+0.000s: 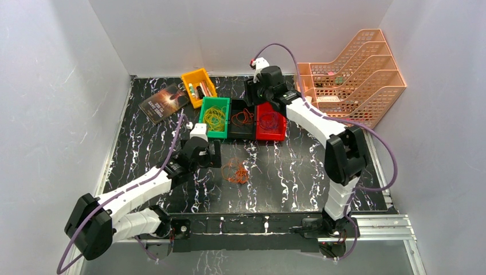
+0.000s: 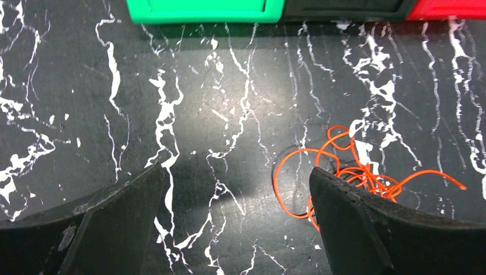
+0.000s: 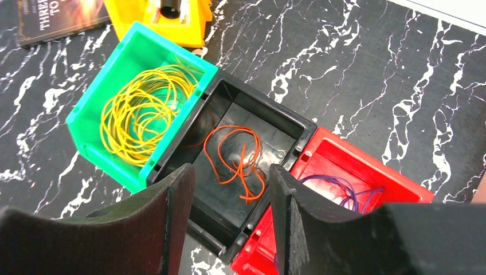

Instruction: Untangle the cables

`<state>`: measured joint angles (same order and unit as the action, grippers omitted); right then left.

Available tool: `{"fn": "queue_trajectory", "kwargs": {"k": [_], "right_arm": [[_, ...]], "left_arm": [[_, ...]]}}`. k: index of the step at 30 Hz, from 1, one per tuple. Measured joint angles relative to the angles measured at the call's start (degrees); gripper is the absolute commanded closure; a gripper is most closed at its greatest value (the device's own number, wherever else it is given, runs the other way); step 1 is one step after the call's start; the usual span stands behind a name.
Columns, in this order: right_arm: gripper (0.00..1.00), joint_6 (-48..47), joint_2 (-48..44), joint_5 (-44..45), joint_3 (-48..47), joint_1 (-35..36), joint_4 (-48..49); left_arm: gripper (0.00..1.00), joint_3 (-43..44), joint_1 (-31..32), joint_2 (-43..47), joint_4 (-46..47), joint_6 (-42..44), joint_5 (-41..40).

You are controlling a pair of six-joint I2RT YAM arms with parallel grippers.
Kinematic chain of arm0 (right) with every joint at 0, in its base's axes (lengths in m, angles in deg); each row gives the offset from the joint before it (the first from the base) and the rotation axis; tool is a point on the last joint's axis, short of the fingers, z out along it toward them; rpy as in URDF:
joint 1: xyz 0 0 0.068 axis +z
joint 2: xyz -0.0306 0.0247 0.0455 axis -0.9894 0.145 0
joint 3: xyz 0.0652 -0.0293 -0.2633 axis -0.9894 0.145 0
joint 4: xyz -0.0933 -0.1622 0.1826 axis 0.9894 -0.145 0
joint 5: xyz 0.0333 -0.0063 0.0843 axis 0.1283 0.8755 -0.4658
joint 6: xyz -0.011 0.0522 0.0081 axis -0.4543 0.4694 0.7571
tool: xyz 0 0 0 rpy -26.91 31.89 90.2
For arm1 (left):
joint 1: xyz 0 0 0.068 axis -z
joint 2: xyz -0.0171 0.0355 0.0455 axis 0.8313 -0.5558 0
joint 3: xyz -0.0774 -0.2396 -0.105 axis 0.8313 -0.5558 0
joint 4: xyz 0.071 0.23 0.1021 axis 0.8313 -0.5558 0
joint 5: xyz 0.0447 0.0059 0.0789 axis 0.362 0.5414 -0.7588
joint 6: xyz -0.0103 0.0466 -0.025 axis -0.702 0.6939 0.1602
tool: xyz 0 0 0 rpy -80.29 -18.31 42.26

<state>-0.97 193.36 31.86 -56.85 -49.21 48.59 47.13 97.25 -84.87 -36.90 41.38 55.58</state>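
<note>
A loose tangle of orange cables (image 1: 235,172) lies on the black marble table, just right of my left gripper (image 1: 214,154). In the left wrist view the gripper (image 2: 235,177) is open and empty above bare table. The orange cables (image 2: 358,172) run partly under its right finger (image 2: 355,229). My right gripper (image 3: 229,177) hovers open and empty over the black bin (image 3: 286,123), which holds an orange cable (image 3: 236,157). Yellow cables (image 3: 143,114) fill the green bin (image 3: 86,109). Purple cables (image 3: 351,192) lie in the red bin (image 3: 344,154).
The three bins (image 1: 242,121) stand in a row at mid-table. Behind them are a yellow bin (image 1: 198,86) with small items and a book (image 1: 165,102). A peach file rack (image 1: 355,74) fills the back right corner. White walls close in three sides.
</note>
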Motion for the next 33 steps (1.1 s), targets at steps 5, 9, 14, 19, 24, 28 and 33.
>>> {"fn": "queue_trajectory", "kwargs": {"k": [5,9,14,19,24,28,33], "right_arm": [[0.45,0.7,-5.5,-3.0,3.2,0.0,-1.5],[0.44,5.9,-14.5,-4.5,14.8,0.4,0.6],[0.42,16.2,-28.9,0.3,36.3,5.0,8.2],[0.36,23.4,-36.9,8.9,50.9,16.4,16.3],[0.36,26.8,-40.0,15.7,58.2,21.6,23.3],[0.35,28.0,-40.0,19.0,60.2,22.6,28.4],[0.35,29.5,-37.8,19.9,61.7,24.8,33.2]], "left_arm": [[0.02,2.9,0.0,-0.3,0.0,2.7,0.8],[0.01,3.6,0.0,-0.3,0.2,4.2,0.9],[0.02,3.6,0.0,-0.3,0.8,5.3,2.3],[0.02,4.1,0.0,-0.6,1.6,5.8,3.2],[0.02,4.6,0.0,-1.3,2.3,5.9,3.8],[0.02,4.6,0.0,-1.3,2.5,6.0,4.1],[0.02,4.6,0.0,-1.3,2.5,6.0,4.3]]}}
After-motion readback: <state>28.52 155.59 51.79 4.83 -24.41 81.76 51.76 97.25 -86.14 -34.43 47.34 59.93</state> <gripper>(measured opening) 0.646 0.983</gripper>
